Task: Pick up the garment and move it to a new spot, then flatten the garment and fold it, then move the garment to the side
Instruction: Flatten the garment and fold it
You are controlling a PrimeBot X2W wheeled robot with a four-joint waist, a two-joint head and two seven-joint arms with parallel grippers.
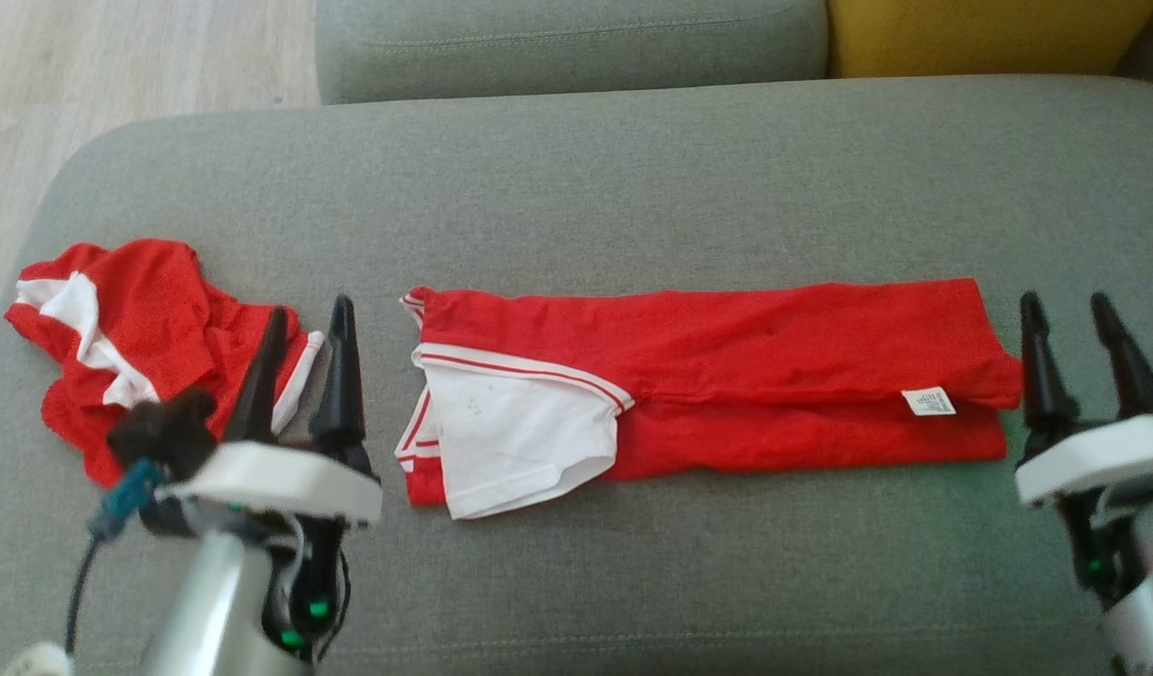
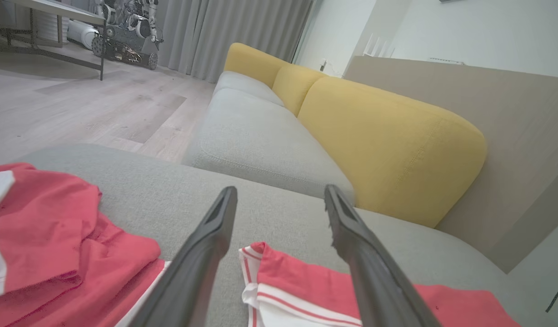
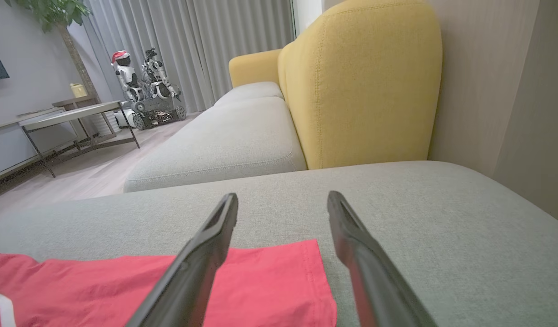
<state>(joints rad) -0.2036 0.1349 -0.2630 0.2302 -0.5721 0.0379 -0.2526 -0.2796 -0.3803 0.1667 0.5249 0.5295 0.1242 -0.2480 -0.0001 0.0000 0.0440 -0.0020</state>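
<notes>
The left gripper (image 1: 310,310) and right gripper (image 1: 1066,300) hovered, fingers parted and empty, with the folded red garment (image 1: 727,376) flat between them. A crumpled red garment (image 1: 135,329) lay beside the left fingers on the grey cushion (image 1: 576,188).

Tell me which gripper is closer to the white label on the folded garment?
Right. The right gripper sits beside the label; the left gripper is off the garment at its far end.

garment (image 1: 727,357) on cushion (image 1: 576,188), right of heap (image 1: 135,347)
</notes>
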